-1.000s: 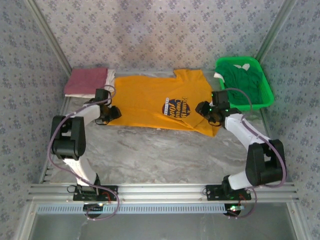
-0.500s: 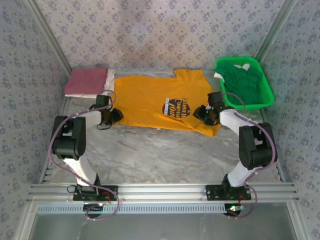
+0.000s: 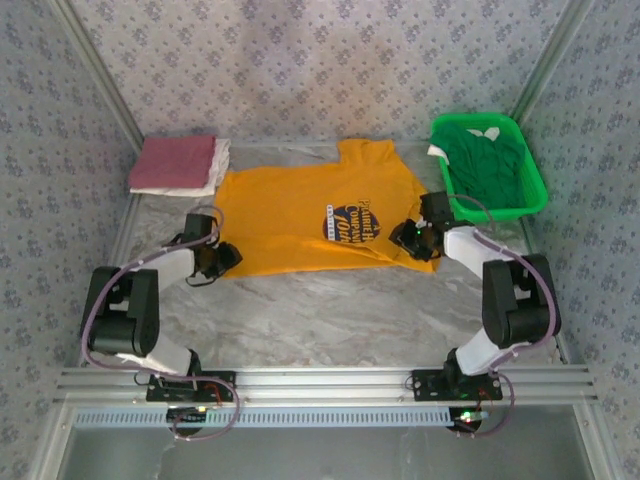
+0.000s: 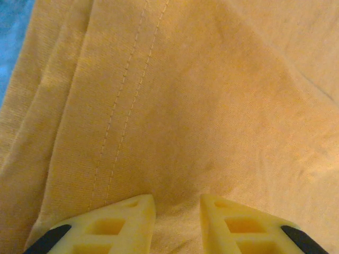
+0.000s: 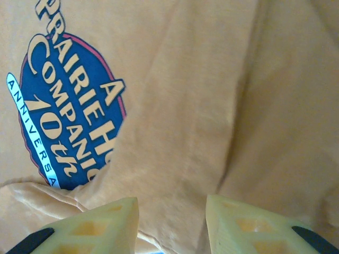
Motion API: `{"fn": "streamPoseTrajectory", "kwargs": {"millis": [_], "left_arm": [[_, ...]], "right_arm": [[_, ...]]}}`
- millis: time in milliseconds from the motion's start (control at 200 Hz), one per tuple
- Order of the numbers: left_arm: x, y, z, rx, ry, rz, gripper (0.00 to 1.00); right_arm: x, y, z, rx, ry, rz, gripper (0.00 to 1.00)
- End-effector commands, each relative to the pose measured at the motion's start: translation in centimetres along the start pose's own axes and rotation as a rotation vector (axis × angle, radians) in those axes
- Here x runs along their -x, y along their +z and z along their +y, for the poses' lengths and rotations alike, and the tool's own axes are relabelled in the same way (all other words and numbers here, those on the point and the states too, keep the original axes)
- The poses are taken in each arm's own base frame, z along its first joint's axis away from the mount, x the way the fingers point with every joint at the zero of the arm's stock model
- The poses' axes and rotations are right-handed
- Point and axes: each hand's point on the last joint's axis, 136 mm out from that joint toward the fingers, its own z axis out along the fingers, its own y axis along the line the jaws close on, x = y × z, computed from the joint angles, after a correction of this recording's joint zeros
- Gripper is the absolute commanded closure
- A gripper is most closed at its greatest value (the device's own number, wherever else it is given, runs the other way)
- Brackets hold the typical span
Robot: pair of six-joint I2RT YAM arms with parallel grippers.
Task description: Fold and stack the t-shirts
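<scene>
Since a second ago: drags orange-yellow t-shirt (image 3: 290, 205) nearer the arm bases, both elbows folded back, sleeve shifted left. Pinches near-left hem with left gripper (image 3: 224, 257), fingers (image 4: 119, 222) clamped on cloth just beside a double stitch line. Reaches for near-right corner with right gripper (image 3: 408, 235), creases running toward the jaws, close beside navy print (image 5: 66, 114). Lies spread mid-table (image 3: 330, 310) otherwise. Far left, just beside shirt's edge: dusty red t-shirt (image 3: 172, 162) folded atop white t-shirt (image 3: 221, 158). Far right, near the sleeve: green basket (image 3: 505, 211), green t-shirt (image 3: 485, 165) bundled inside, crowding right wrist.
</scene>
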Motion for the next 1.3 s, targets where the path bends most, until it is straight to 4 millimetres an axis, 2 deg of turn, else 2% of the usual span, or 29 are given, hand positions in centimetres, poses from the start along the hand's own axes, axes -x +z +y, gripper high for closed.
{"fn": "streamPoseTrajectory", "kwargs": {"millis": [0,170,410,864,1019,1294], "left_arm": [[-3.8,-0.3,4.5,0.182,-0.033,0.111,0.7],[-3.0,-0.1,4.0,0.174,-0.016,0.096,0.71],[-2.9,-0.1,4.1,0.18,0.001,0.091,0.7],[-3.0,0.2,4.1,0.171,0.005,0.089,0.7],[-3.0,0.1,4.2,0.172,0.01,0.086,0.71],[-2.9,0.2,4.1,0.17,0.014,0.084,0.71]], "right_arm": [[-0.9,-1.2,-0.8,0.008,0.047,0.031,0.6],[-1.6,-0.8,-1.0,0.011,0.051,0.054,0.6],[-2.7,0.4,-0.6,0.012,0.047,0.083,0.61],[-2.6,2.4,0.0,0.033,0.06,0.087,0.65],[-2.6,2.8,0.0,0.035,0.069,0.077,0.7],[-1.2,1.9,1.2,0.052,0.057,0.025,0.91]]}}
